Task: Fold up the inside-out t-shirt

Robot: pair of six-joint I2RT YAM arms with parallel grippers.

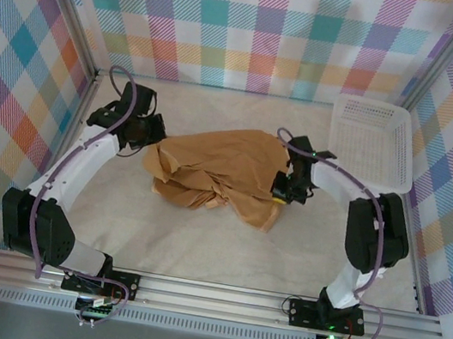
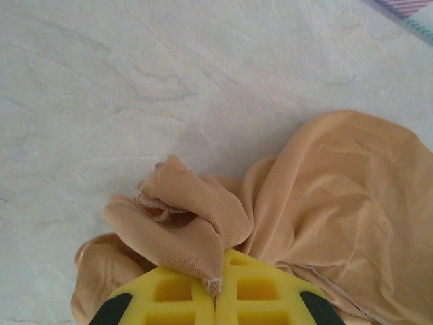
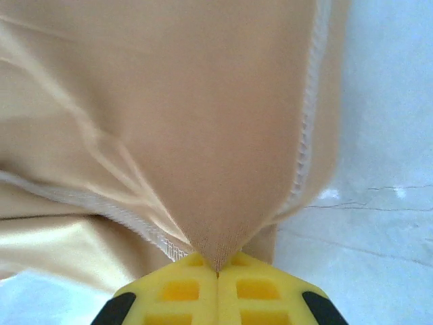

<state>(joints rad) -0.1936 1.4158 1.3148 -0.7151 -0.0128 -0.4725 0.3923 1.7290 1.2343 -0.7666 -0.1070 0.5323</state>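
From above, the t-shirt (image 1: 218,168) is a crumpled heap. Which folds are sleeves, collar or hem cannot be told, and its upper layers cover the lower ones. The left claw (image 1: 152,145) is mostly hidden under its own wrist. The right claw (image 1: 279,192) is above the cloth's right edge. In each wrist view the bottom edge cuts off the claw, but the cloth pinched inside it is in sight. The shirt runs off the right edge in the left wrist view, and off the top and left edges in the right wrist view.
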